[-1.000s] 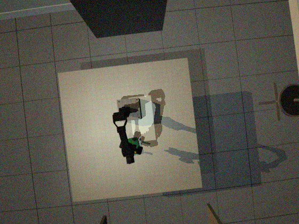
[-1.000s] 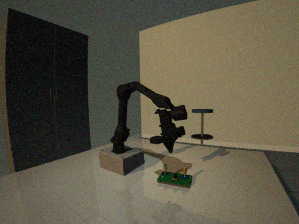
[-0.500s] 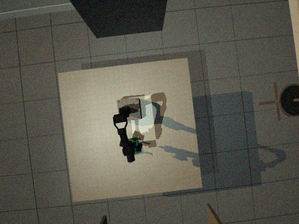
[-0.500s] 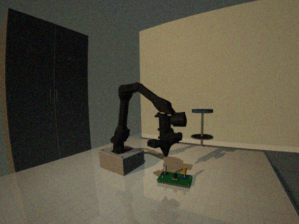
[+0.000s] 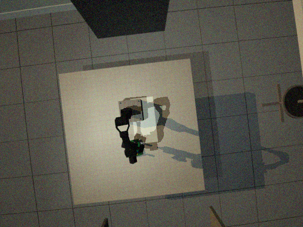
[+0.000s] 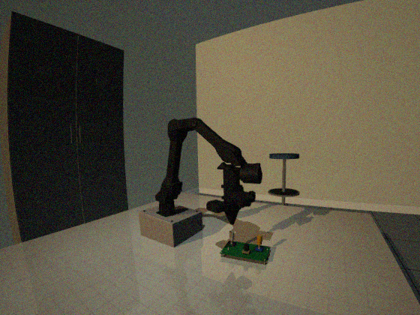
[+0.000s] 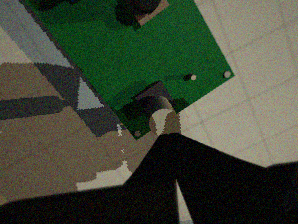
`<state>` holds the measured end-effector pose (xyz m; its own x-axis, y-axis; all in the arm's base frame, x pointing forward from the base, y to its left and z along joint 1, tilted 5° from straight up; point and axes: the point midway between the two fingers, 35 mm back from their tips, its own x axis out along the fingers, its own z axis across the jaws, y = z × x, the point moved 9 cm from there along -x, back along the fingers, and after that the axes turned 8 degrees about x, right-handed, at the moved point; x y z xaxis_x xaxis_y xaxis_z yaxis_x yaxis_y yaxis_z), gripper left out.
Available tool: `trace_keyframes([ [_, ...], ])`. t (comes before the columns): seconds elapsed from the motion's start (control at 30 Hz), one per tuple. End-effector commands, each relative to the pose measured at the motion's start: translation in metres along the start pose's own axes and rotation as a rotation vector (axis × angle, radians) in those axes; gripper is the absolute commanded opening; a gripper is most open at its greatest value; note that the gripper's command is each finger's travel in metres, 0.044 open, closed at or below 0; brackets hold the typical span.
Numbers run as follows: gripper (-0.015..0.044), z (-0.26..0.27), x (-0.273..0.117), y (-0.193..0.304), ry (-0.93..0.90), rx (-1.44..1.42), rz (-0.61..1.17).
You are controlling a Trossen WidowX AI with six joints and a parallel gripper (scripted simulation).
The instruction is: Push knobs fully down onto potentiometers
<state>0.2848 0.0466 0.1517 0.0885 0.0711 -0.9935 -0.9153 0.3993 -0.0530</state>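
Note:
The green circuit board [image 5: 141, 148] [image 6: 235, 253] [image 7: 165, 50] stands on short legs in front of the arm's base. A pale knob [image 6: 232, 236] [image 7: 160, 120] stands upright over a dark potentiometer at the board's left end in the exterior view. An orange knob [image 6: 259, 239] stands high over a blue potentiometer [image 6: 259, 249] at the other end. A short black part [image 6: 246, 246] [image 7: 145, 5] sits between them. My gripper [image 6: 232, 223] [image 7: 168, 143] is shut and empty, pointing down, its tips a little above the pale knob. In the wrist view the tips reach the pale knob's near edge.
The arm's box-shaped base [image 5: 131, 104] [image 6: 157, 226] stands on the table [image 5: 92, 173] [image 6: 94, 277] behind the board. A small pale pin [image 7: 193, 77] stands on the board near a corner. A stool [image 6: 283, 156] and a dark cabinet [image 6: 56, 131] are beyond the table.

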Motion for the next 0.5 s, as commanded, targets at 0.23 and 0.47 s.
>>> trace_keyframes([
  [0.23,0.0000,0.000,0.015,0.000,0.008,-0.003,0.004],
  [0.47,0.0000,-0.001,0.024,0.000,0.008,-0.003,0.004],
])
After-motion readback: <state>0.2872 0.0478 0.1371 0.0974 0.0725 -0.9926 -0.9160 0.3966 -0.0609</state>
